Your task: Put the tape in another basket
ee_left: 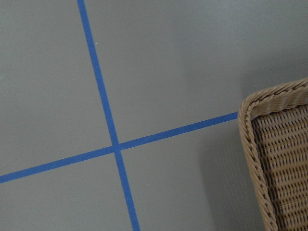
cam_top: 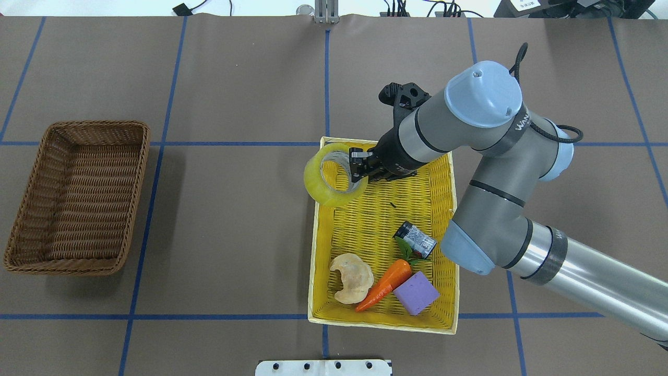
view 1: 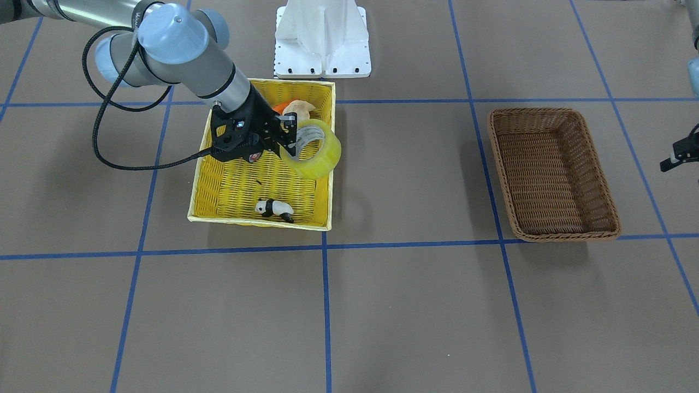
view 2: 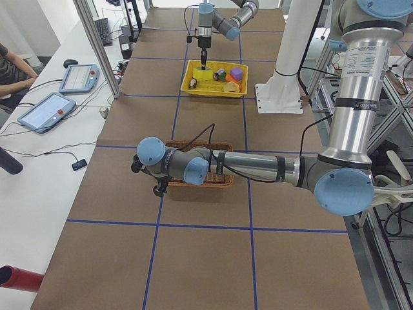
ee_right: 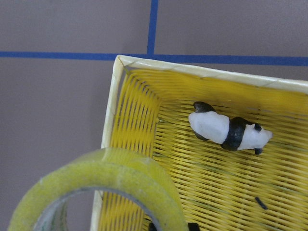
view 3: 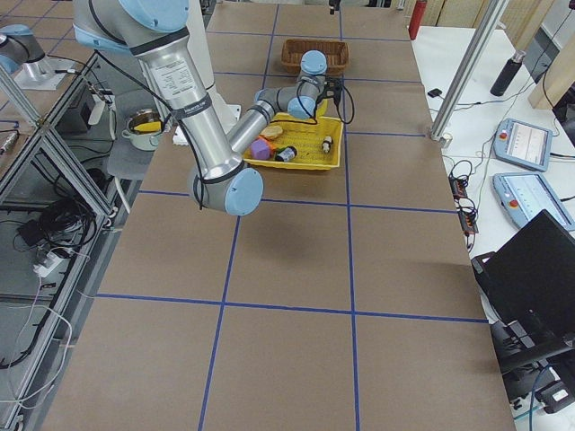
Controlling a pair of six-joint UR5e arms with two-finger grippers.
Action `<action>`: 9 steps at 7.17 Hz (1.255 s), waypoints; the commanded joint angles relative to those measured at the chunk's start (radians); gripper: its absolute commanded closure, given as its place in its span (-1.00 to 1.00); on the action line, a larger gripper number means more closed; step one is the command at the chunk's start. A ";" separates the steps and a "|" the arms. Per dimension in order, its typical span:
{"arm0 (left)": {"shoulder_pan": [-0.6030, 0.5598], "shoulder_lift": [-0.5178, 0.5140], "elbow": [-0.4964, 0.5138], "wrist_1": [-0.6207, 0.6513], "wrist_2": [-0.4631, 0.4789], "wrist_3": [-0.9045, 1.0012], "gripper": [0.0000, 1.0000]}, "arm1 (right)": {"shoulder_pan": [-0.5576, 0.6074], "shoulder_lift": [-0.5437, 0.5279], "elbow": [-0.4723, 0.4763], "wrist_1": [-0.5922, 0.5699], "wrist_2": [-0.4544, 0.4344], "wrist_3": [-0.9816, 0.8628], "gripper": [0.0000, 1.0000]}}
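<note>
The right gripper [cam_top: 357, 169] clamped the translucent yellow packing-tape roll [cam_top: 316, 188] above a corner of the bright yellow woven basket [cam_top: 313, 261]. The dark brown wicker basket [cam_top: 78, 209] sat well apart on the brown table covering [cam_top: 235, 224], gridded with blue lines [cam_top: 235, 143]. The left gripper [view 1: 676, 156] was empty but showed only partly, so whether it was open or closed could not be told. A white side bench [view 2: 39, 168] held tablets [view 2: 45, 111].

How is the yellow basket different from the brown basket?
The yellow basket is bright yellow with a pale rim; the brown basket is dark brown. The yellow basket holds a carrot, a purple block, a can and a panda; the brown basket holds nothing. The right gripper holds the tape over the yellow basket's edge, well away from the brown basket. Both are woven, rectangular and sit on the table.
</note>
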 commanded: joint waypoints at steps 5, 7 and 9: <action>0.273 -0.240 0.045 -0.517 -0.012 -1.045 -0.97 | -0.031 -0.016 -0.049 0.480 -0.104 0.298 1.00; 0.362 -0.239 0.132 -0.907 0.210 -1.092 -0.97 | -0.074 -0.014 -0.088 0.612 -0.217 0.379 1.00; 0.405 -0.271 0.145 -1.069 0.212 -1.393 -0.97 | -0.081 -0.010 -0.092 0.617 -0.245 0.381 1.00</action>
